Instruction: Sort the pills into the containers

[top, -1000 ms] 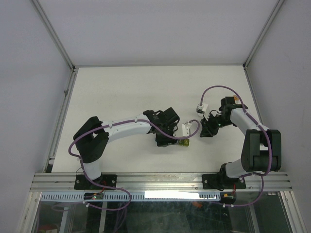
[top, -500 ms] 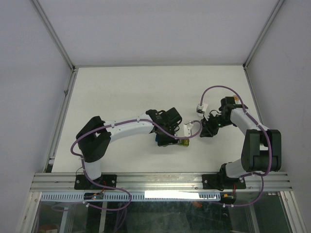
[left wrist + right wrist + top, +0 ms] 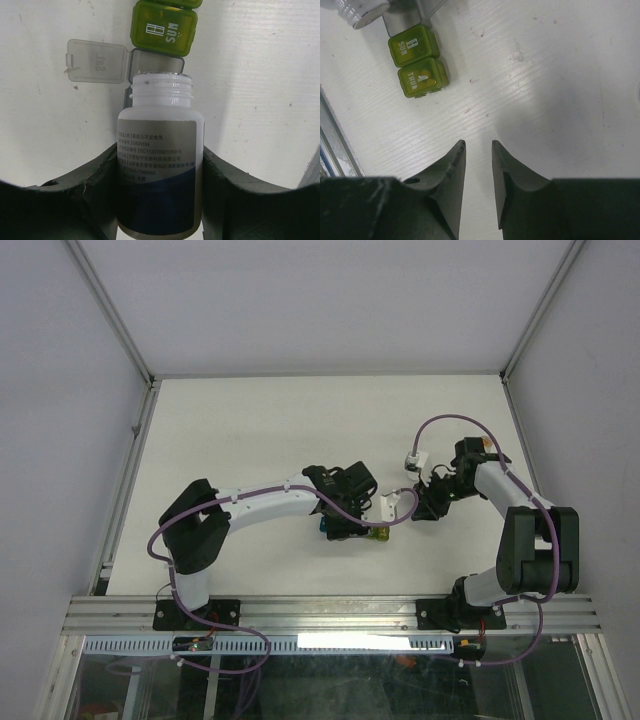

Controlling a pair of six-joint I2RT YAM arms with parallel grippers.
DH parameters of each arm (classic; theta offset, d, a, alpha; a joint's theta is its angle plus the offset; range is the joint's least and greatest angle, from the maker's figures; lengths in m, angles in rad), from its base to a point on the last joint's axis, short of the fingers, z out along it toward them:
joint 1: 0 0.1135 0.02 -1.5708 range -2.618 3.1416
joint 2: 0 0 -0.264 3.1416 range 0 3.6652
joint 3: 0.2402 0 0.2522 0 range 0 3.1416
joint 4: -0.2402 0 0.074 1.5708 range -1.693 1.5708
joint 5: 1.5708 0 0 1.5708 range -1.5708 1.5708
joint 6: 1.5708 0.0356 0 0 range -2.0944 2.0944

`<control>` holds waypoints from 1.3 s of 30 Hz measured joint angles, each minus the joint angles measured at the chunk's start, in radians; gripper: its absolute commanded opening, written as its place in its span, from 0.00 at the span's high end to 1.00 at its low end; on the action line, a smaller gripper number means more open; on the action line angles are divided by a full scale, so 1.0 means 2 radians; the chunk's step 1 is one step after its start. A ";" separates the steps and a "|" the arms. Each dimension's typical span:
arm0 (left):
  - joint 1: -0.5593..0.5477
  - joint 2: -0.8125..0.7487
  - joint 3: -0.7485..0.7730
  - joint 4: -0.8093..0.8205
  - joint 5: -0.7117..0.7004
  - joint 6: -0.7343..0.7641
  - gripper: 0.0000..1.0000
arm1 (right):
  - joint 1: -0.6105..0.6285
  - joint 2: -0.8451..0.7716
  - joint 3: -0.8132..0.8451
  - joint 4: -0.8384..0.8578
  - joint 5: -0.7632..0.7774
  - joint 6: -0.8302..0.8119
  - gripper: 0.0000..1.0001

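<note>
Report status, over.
Left gripper: jaws shut on uncapped white bottle. Mouth at pill organiser, grey compartment open. Right gripper: jaws open, empty. Nothing blocking.

The left arm [image 3: 265, 505] and right arm [image 3: 492, 480] wear white shells between black joint housings. A purple cable [image 3: 440, 421] loops along each. The right gripper [image 3: 478, 145] has dark, matte, scuffed, wedge-shaped fingers [image 3: 451, 172].

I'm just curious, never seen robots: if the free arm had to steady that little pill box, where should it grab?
Probably the closed green end of the pill box, from above, jaws across its narrow width: flat parallel sides there, and it's clear of the open grey lid and the bottle.
</note>
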 measured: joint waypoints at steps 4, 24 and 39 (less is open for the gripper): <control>0.000 -0.002 -0.002 0.006 -0.004 0.002 1.00 | 0.000 0.000 0.000 0.000 -0.001 0.000 0.70; 0.000 0.006 0.019 -0.016 -0.015 0.010 1.00 | 0.000 0.000 0.001 -0.006 -0.001 0.000 0.69; 0.000 0.015 0.038 -0.030 -0.020 0.020 1.00 | 0.000 0.000 0.001 -0.006 -0.001 0.000 0.69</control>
